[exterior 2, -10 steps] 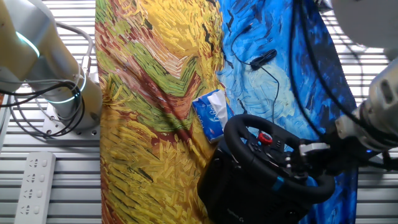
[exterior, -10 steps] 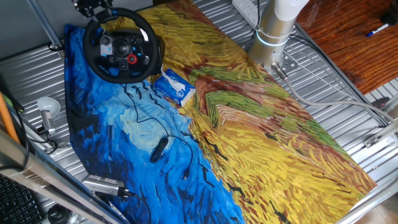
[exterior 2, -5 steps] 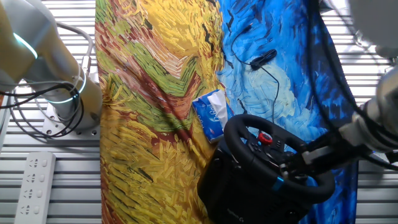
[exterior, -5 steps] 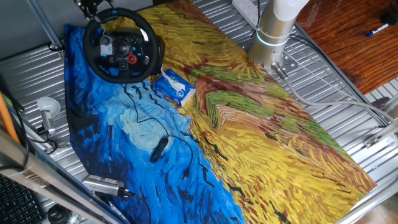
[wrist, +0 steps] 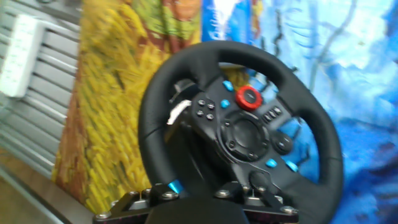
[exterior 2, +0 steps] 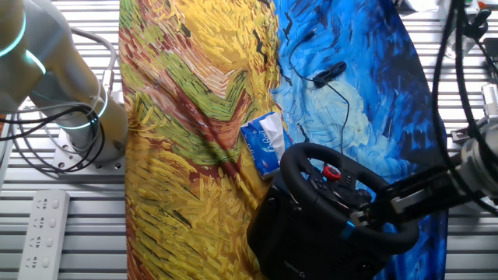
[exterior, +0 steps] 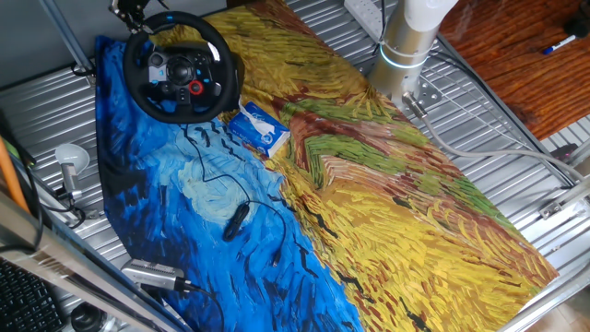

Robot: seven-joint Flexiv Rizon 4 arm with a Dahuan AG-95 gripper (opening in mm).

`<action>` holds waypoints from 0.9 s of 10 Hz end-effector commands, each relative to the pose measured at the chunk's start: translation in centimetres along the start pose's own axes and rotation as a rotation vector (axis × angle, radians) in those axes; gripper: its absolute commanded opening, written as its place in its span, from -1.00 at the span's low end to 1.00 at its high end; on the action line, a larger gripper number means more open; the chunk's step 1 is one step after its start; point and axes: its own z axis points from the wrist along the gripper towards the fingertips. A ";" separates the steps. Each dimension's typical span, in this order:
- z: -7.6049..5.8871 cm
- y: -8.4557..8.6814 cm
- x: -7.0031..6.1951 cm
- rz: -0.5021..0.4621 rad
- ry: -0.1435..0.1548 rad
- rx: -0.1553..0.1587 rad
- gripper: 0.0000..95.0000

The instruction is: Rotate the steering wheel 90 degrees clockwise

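The wheel (exterior: 181, 66) stands on its black base at one end of the tabletop (exterior: 516, 138), on the blue part of the painted cloth (exterior: 369, 184), with a small blue-white box (exterior: 259, 128) just beside it. The end effector (exterior 2: 379, 208) sits at the wheel's rim on the side away from the box; I cannot tell whether its jaws are closed on the rim or only near it. From the hand view the wheel (wrist: 239, 124) takes up about half the frame, very close. To turn it well, I'd want a firm hold on the rim, then a sweep along the rim's own arc, clockwise, keeping the wrist following the circle so the base does not shift.
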 end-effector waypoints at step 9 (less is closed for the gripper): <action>1.7 2.4 -0.2 -0.075 0.010 -0.002 -0.20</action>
